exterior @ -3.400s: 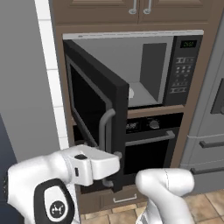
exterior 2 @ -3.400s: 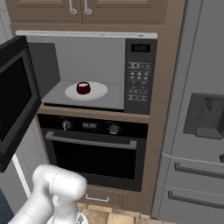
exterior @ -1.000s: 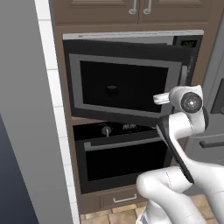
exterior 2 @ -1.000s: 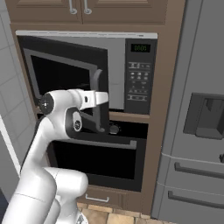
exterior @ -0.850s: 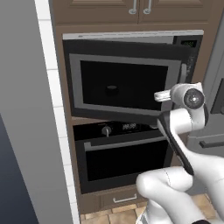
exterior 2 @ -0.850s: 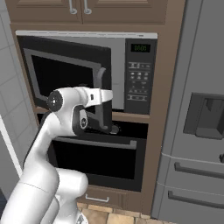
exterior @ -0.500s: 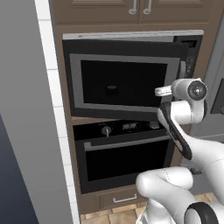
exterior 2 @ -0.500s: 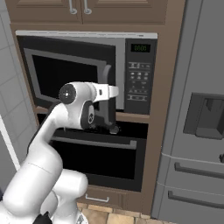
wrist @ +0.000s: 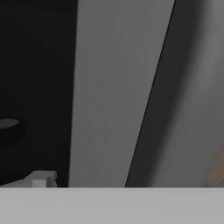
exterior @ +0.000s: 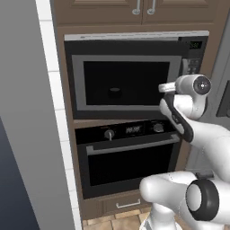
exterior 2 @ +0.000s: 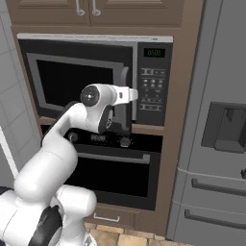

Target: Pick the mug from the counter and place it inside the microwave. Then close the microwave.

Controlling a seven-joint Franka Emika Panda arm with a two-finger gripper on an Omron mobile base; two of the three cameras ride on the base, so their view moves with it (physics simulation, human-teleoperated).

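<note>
Microwave point(exterior: 130, 76) door is still ajar: in both base views its dark window sits not yet flush in the steel frame, the keypad point(exterior 2: 154, 91) exposed to its right. Through the glass I can make out a dim squat shape on the floor of the cavity, which I take to be the mug point(exterior: 115, 90); too dark to confirm colour or handle. In the hand view the same dark low shape sits at the left behind the window, with a pale grey strip of the door frame running beside it. My arm is up at the door's handle side, the wrist level with the lower part of the window, just beside the vertical bar handle point(exterior 2: 126, 96). I cannot see the gripper's fingertips clearly in any view; going by the rig, the jaws stand wide apart and nothing is held. My judgement: the placing is done and I am on the closing step, not yet at its end. Next move calls for pushing the door on until it has seated fully along the keypad edge, then drawing the arm straight back clear of the handle and of the oven point(exterior: 130, 157) below.
</note>
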